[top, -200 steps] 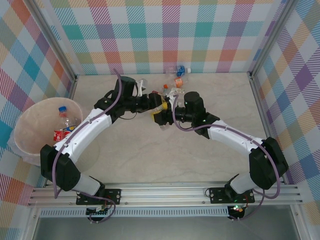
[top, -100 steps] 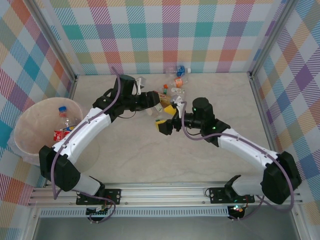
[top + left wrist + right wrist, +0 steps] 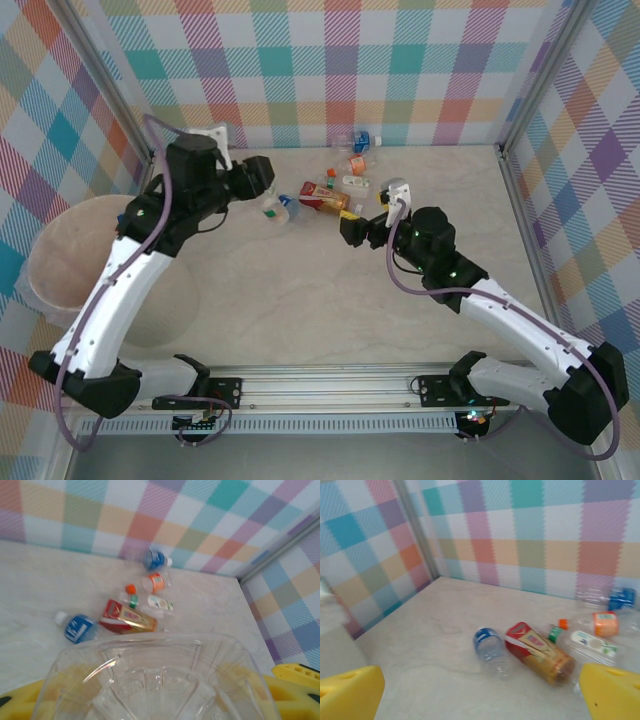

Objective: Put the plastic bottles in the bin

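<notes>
A clear plastic bottle is base-on in the left wrist view, with my left gripper shut on it; from above the gripper holds it above the table's back left. The pale pink bin stands at the far left, partly behind the left arm. My right gripper is open with nothing between its yellow fingers, hovering just right of the bottles lying near the back wall: a blue-labelled one, a red-and-gold one, an orange-labelled one and a white-labelled one.
A blue-labelled bottle lies against the checkered back wall. Metal frame posts stand at the back corners. The front half of the marble tabletop is bare.
The right gripper has opened and drawn back to the right. The left arm has risen and swung left with the clear bottle in its jaws.
</notes>
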Robot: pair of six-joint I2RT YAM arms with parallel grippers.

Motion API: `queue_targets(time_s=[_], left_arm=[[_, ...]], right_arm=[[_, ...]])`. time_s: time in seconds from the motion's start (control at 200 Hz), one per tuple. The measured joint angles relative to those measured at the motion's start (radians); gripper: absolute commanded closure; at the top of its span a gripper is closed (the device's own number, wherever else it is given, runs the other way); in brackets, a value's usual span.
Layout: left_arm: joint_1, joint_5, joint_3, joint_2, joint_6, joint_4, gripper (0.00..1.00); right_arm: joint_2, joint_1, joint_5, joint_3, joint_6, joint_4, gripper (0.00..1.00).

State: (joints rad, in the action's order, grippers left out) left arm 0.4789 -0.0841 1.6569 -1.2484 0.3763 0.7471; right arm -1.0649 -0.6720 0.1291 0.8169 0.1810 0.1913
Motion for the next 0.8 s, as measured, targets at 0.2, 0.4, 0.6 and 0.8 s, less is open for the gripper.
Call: queue_targets(time_s=[0.2, 0.4, 0.6, 0.8], left_arm=[[0.000, -0.129, 0.129, 0.028, -0.107, 0.078, 0.46], [0.000, -0.278, 0.156, 0.117, -0.187, 0.090, 0.46], [0.000, -0.543, 0.175, 0.177, -0.296, 0.081, 0.45], [-0.086, -0.839, 0.188, 0.153, -0.450, 0.036, 0.43]], right_arm=[[-0.035, 0.000, 0.103, 0.000, 0.052, -0.006, 0.00], [-0.071, 0.000, 0.150, 0.000, 0.086, -0.026, 0.00], [-0.094, 0.001, 0.168, 0.006, 0.104, -0.042, 0.00], [-0.145, 0.001, 0.170, 0.032, 0.123, -0.061, 0.00]])
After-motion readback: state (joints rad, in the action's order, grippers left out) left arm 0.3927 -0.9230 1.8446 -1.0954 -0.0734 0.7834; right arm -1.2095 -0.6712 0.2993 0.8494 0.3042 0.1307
